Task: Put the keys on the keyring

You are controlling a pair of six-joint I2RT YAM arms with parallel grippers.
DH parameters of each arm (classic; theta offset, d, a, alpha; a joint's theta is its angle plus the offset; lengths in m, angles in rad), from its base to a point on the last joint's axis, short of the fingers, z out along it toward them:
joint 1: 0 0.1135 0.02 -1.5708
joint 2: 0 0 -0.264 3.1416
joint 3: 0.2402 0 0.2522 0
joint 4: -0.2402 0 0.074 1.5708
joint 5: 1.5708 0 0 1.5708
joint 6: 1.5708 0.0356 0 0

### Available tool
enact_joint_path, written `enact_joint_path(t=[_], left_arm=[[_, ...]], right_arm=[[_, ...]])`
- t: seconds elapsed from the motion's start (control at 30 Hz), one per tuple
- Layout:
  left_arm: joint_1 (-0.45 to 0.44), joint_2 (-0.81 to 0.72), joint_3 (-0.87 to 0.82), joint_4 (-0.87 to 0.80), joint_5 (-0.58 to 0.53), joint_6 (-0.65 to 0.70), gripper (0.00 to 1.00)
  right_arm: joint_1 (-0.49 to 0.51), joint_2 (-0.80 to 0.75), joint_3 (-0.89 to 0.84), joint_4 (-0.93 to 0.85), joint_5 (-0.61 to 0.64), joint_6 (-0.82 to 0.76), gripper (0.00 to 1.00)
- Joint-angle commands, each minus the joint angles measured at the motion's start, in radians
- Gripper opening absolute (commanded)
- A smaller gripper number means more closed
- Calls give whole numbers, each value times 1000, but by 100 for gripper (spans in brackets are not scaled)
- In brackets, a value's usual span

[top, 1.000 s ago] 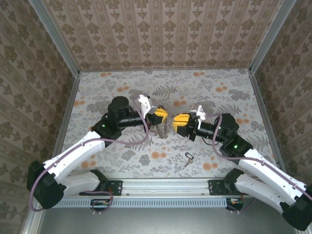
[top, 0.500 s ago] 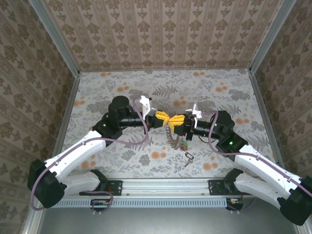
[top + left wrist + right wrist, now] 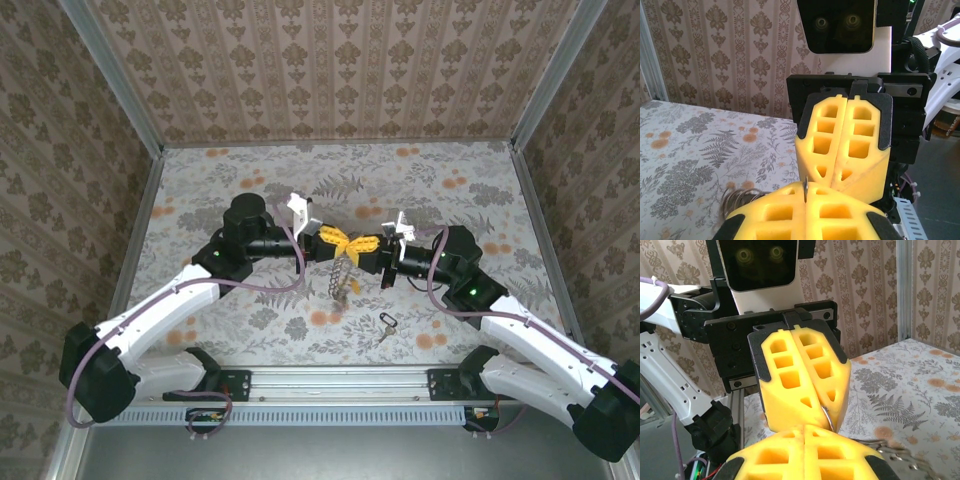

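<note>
My left gripper [image 3: 340, 243] [image 3: 805, 190] is shut on the keyring [image 3: 340, 278], held above the middle of the table. A thin metal edge of the ring sticks out of the seam between its yellow pads. The ring's floppy loops [image 3: 738, 198] hang below the pads toward the cloth. My right gripper [image 3: 358, 246] [image 3: 804, 429] is shut, its tips pressed against the left gripper's tips, and nothing shows between its own pads. In the right wrist view the metal edge [image 3: 826, 416] pokes from the left gripper's seam. One of the keys [image 3: 386, 325], with a dark tag, lies on the cloth near the front.
A floral tablecloth [image 3: 200, 190] covers the table, with patterned walls on three sides. The aluminium rail [image 3: 340, 380] with both arm bases runs along the near edge. Both arms reach inward and meet at the centre.
The two grippers came together from a small gap to tip contact. The right gripper went from partly open to shut. The hanging keyring swung and now hangs under the meeting point.
</note>
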Motion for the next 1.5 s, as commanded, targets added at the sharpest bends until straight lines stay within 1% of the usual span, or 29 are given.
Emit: enact_joint_path(t=[0.0, 0.1, 0.23, 0.27, 0.37, 0.47, 0.5, 0.57, 0.63, 0.83, 0.93, 1.1, 1.23, 1.47], left_arm=[[-23, 15, 67, 21, 113, -15, 0], [-23, 25, 86, -24, 143, -4, 0], [-19, 12, 94, -51, 147, 6, 0], [-17, 5, 92, -50, 150, 6, 0], [-15, -4, 97, -62, 160, 6, 0], [-15, -7, 103, -78, 165, 10, 0], [-15, -7, 102, -78, 168, 13, 0], [-16, -10, 103, -78, 170, 12, 0], [-16, -13, 103, -78, 170, 13, 0], [-17, -24, 103, -67, 188, 3, 0], [-17, -30, 104, -67, 191, 1, 0], [-17, -31, 107, -59, 190, -1, 0], [-12, -32, 106, -66, 168, 3, 0], [0, -38, 107, -81, 131, 4, 0]], right_arm=[[5, -4, 17, 46, -26, -28, 0], [5, -19, 12, 42, -26, -36, 0], [4, -21, 19, -5, -10, -44, 0], [4, -23, 16, -12, -1, -44, 2], [-1, -33, 9, -35, 21, -26, 23], [-7, -44, 11, -64, 32, -7, 40], [-7, -47, 11, -69, 31, -5, 43], [-14, -60, 6, -71, 32, 1, 46], [-19, -74, -2, -67, 33, 7, 45], [-56, -84, -19, -36, 18, 40, 24], [-72, -84, -30, 2, 2, 67, 18], [-79, -62, -23, 24, -71, 79, 18], [-79, -47, -15, 33, -149, 85, 24], [-79, -97, -36, 0, -153, 59, 29]])
